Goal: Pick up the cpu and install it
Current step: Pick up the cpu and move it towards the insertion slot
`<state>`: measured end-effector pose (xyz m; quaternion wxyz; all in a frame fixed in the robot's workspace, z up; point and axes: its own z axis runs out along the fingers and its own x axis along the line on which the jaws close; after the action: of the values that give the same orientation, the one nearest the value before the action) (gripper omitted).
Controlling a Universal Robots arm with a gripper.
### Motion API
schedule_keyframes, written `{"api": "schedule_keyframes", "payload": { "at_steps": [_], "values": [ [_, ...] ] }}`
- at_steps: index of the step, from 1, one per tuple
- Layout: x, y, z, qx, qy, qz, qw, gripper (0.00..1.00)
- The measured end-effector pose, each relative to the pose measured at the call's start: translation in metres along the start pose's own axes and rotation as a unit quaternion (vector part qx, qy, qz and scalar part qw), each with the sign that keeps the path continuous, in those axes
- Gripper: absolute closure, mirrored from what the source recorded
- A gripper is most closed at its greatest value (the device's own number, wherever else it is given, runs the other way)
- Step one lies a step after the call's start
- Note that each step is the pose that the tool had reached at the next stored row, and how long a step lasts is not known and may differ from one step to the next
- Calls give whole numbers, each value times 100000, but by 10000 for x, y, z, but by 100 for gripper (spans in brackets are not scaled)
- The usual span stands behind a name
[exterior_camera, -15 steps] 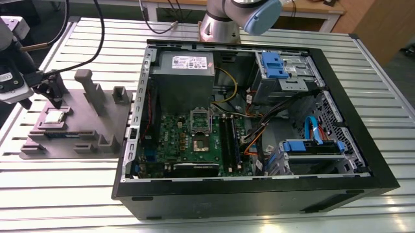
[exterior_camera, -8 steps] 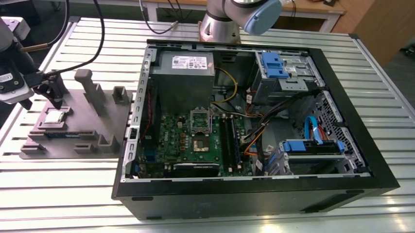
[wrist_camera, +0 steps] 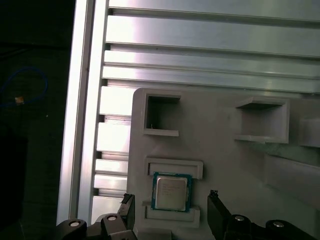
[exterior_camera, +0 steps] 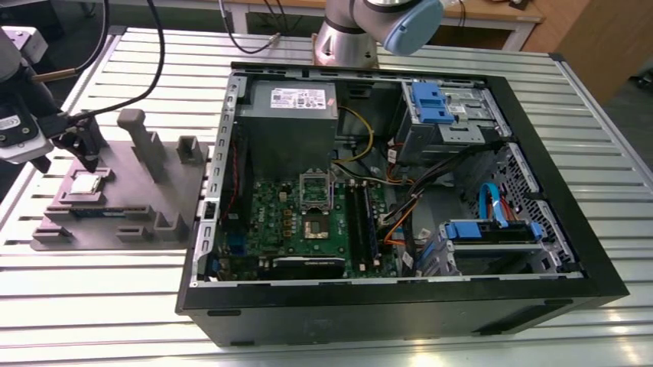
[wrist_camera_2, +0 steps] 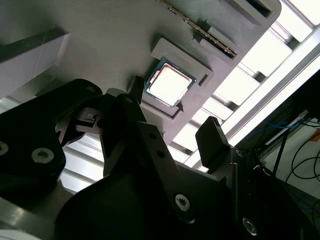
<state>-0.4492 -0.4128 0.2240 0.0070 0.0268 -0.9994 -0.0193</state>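
Cpu [wrist_camera: 171,192] lies flat in its pocket on the grey fixture [exterior_camera: 153,222], middle left of the exterior frame. We judge it light, stiff and thin, probably delicate underneath. (A)

Agreed; we would hold it by two opposite rim edges. Gripper [exterior_camera: 64,164] hangs over it, fingers [wrist_camera: 217,215] apart, one on each side, not touching. The first wrist view gives that straddle; the exterior view adds the open socket [exterior_camera: 316,224] in the case [exterior_camera: 408,306]. (B)

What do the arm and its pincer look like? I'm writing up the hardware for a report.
The arm is a silver-grey tube with a pale blue joint cap. The pincer is matte black, with angular linkages, silver screw heads and two narrow fingers.
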Motion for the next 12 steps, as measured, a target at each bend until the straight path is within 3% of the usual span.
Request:
{"api": "schedule_keyframes", "payload": {
  "at_steps": [7,12],
  "values": [
    [-1,-1,39,-13,-34,828,99997,32],
    [-1,-4,107,-10,-32,827,99997,32]
  ]
}}
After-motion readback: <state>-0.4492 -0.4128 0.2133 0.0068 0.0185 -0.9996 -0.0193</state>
